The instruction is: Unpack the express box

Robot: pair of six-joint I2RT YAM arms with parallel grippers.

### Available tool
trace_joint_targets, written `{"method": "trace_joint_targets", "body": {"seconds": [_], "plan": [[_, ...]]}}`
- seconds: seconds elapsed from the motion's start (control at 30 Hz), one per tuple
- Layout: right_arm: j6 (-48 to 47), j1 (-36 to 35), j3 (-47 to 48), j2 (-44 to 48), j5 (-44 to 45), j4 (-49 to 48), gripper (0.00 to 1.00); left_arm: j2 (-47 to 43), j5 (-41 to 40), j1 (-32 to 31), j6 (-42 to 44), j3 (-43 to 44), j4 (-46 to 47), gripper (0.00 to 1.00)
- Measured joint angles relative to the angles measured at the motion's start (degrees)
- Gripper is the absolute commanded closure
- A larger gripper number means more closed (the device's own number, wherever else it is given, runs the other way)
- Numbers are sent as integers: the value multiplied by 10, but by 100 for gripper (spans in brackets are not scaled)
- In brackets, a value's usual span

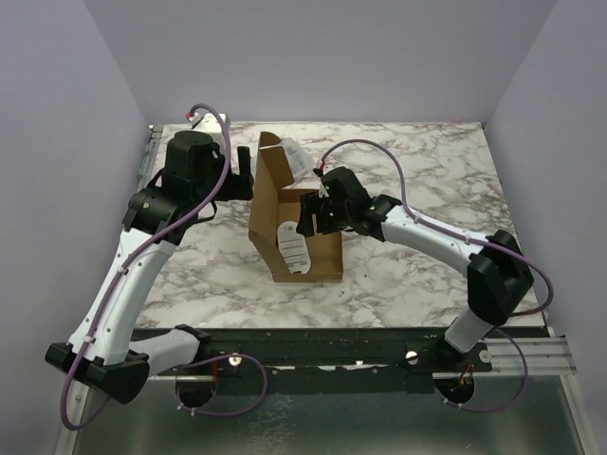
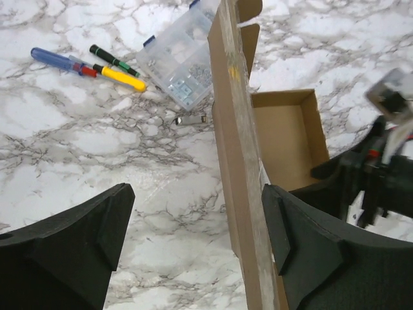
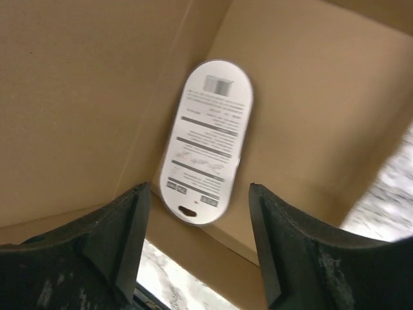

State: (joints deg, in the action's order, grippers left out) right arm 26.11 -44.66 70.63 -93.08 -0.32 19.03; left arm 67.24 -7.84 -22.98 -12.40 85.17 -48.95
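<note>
Kraft cardboard express box is sitting open near the middle of the marble table, its lid standing upright. Left gripper is beside the lid with fingers spread wide, gripping nothing. Right gripper is hovering over the open tray, fingers likewise parted and empty, above a white oval printed card lying inside.

The express box lies in the middle of the counter, with its lid upright along the left side. A card lies inside, toward the near end, under the right tool. The lid stands to the right of the left tool. Behind the box is a compartment case, and screwdrivers lie just beside it.
</note>
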Motion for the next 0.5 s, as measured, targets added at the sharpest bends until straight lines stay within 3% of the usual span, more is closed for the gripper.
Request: {"method": "trace_joint_targets", "body": {"seconds": [0.27, 0.5], "plan": [[26, 45, 17, -89, -137, -39, 36, -115, -4, 0, -8, -54, 81, 7], [39, 86, 38, -150, -194, -48, 40, -197, -32, 0, -8, -128, 147, 3]]}}
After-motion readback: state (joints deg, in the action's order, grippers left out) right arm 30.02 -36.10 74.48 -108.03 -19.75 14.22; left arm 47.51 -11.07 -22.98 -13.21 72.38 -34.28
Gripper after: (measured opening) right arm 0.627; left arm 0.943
